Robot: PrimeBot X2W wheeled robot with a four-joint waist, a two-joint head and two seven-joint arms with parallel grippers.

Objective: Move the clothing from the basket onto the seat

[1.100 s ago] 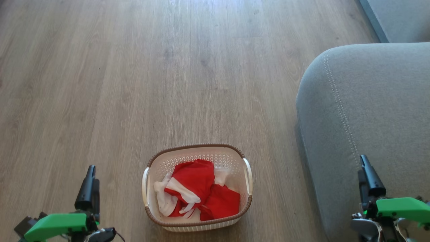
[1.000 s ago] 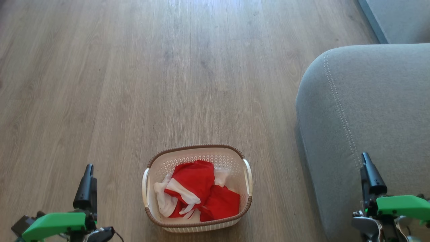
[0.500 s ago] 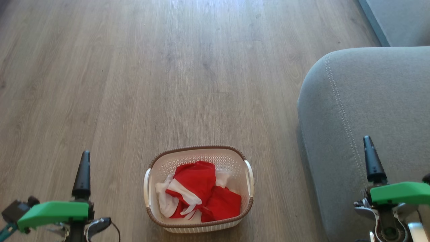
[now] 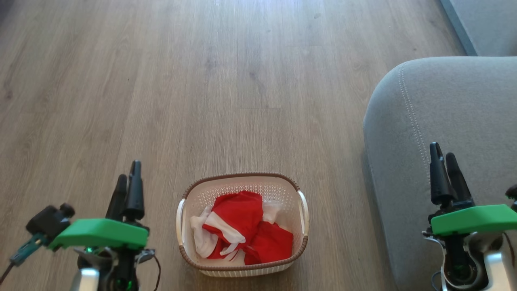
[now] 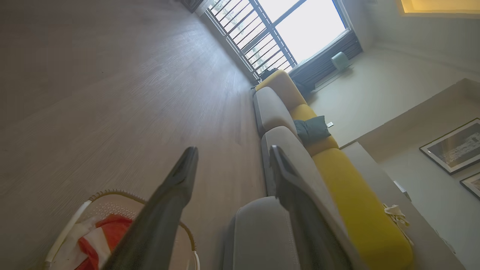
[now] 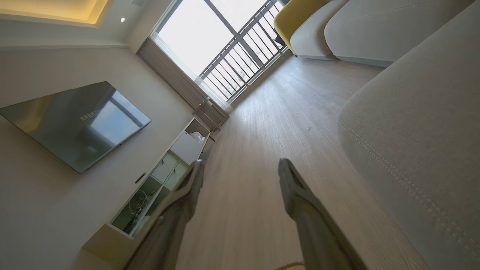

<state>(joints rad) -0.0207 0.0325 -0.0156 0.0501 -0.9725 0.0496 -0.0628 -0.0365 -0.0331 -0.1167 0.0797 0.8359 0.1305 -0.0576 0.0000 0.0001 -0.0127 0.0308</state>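
Observation:
The cream basket (image 4: 301, 226) with a brown rim stands on the wooden floor at the bottom centre of the head view. Red clothing (image 4: 242, 226) with white bands lies bunched inside it. The grey seat (image 4: 452, 113) fills the right side, beside the basket. My left gripper (image 4: 128, 171) hovers open to the left of the basket, holding nothing. My right gripper (image 4: 442, 149) is open over the seat's front part. In the left wrist view my left gripper (image 5: 232, 153) is open, with the basket (image 5: 67, 232) and clothing (image 5: 108, 236) at lower left and the seat (image 5: 258, 232) beyond.
A second grey cushion (image 4: 484, 24) sits at the upper right. The right wrist view shows my open right gripper (image 6: 240, 167), the seat (image 6: 423, 131), a wall television (image 6: 75, 123), a low cabinet (image 6: 165, 180) and a barred window (image 6: 232, 48). A long grey and yellow sofa (image 5: 356, 210) runs toward the window.
Both arms have risen and turned, so each gripper now shows two separate fingers. The left gripper has come closer to the basket. The camera has shifted slightly.

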